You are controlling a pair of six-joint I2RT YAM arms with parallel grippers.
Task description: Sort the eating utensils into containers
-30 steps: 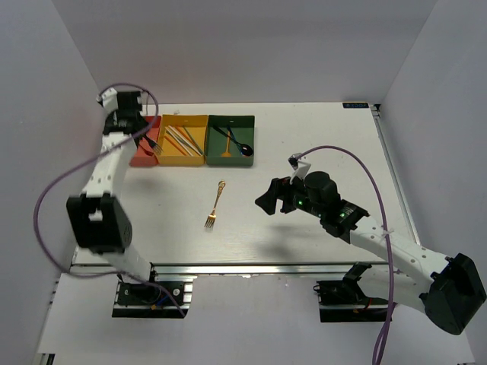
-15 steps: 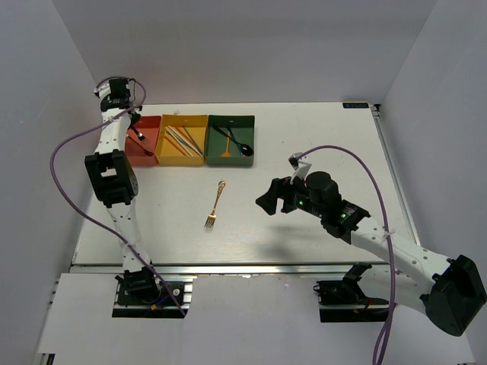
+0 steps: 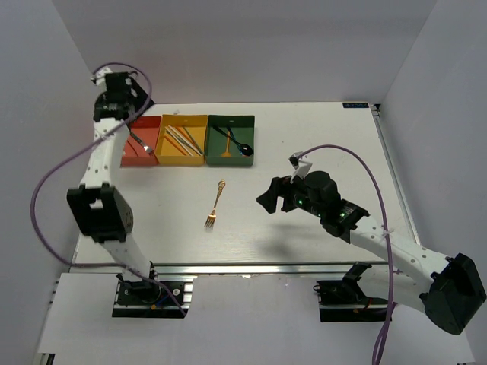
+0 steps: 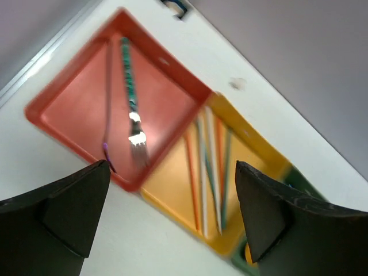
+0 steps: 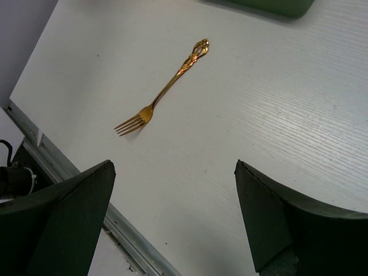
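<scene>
My left fingers (image 4: 63, 213) are hanging wide and empty above the red tray (image 4: 63, 109), where a teal fork (image 4: 131, 98) is lying. Chopsticks (image 4: 210, 167) are lying in the yellow tray (image 4: 172, 184). My right fingers (image 5: 63, 218) are gaping wide, holding nothing, facing the gold fork (image 5: 164, 92) lying on the tabletop (image 5: 276, 126), near the green tray (image 3: 224, 157).
</scene>
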